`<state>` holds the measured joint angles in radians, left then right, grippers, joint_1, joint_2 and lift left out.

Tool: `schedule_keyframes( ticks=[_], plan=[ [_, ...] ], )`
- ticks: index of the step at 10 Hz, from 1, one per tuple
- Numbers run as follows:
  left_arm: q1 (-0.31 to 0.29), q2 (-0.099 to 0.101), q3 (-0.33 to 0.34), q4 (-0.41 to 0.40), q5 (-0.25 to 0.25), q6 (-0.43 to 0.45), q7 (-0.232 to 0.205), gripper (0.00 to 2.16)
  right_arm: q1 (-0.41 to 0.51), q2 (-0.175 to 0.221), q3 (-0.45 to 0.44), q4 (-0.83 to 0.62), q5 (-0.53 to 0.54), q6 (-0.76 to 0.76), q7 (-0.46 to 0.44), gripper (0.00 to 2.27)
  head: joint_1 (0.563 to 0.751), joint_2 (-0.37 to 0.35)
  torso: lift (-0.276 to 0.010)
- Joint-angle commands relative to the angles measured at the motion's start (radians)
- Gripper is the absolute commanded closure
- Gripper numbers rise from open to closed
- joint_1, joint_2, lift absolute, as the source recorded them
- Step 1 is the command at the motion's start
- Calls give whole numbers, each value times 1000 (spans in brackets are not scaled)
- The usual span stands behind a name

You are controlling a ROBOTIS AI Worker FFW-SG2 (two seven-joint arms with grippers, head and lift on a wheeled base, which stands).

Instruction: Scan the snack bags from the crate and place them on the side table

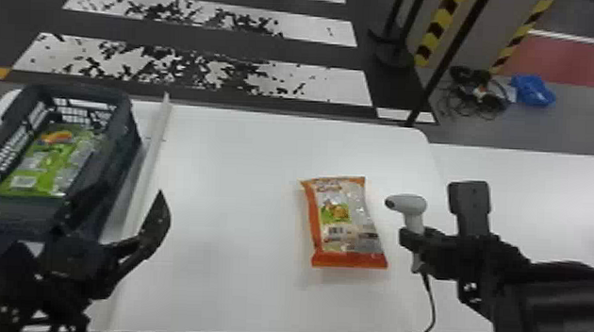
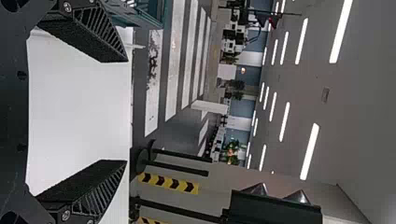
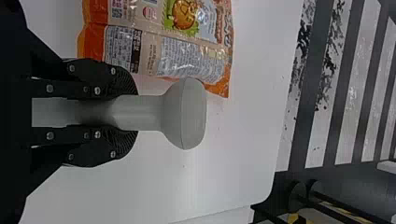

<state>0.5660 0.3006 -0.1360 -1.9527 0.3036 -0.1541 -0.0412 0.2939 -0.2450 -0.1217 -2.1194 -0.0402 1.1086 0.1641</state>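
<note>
My right gripper [image 1: 413,245] is at the table's right side, shut on the handle of the grey scanner [image 1: 410,205]. In the right wrist view both fingers of the right gripper [image 3: 123,113] press the handle of the scanner [image 3: 184,113]. An orange snack bag [image 1: 341,221] lies flat on the table, just left of the scanner's head. My left gripper [image 1: 124,223] is beside the crate [image 1: 132,119], right of its near end; in the left wrist view the left gripper [image 2: 114,111] has its fingers wide apart, nothing between them. Green snack bags [image 1: 51,161] lie inside the crate.
A raised white strip [image 1: 152,158] runs along the white table [image 1: 234,175] between crate and orange bag. The scanner's cable [image 1: 432,300] hangs toward the near edge. Another white surface [image 1: 522,185] extends to the right. Stands with black poles [image 1: 425,101] rise behind the table.
</note>
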Motion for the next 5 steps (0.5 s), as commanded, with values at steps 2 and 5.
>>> schedule_keyframes(
  ticks=[2, 5],
  plan=[
    [0, 0, -1, 0, 0, 0, 0, 103, -42, -17, -32, 116, -10, -66, 2, 2246, 695, -214, -50],
    [3, 0, 1, -3, -1, -6, 1, 103, -96, -36, -33, 260, -9, -124, 2, 2250, 695, -244, -50]
  ],
)
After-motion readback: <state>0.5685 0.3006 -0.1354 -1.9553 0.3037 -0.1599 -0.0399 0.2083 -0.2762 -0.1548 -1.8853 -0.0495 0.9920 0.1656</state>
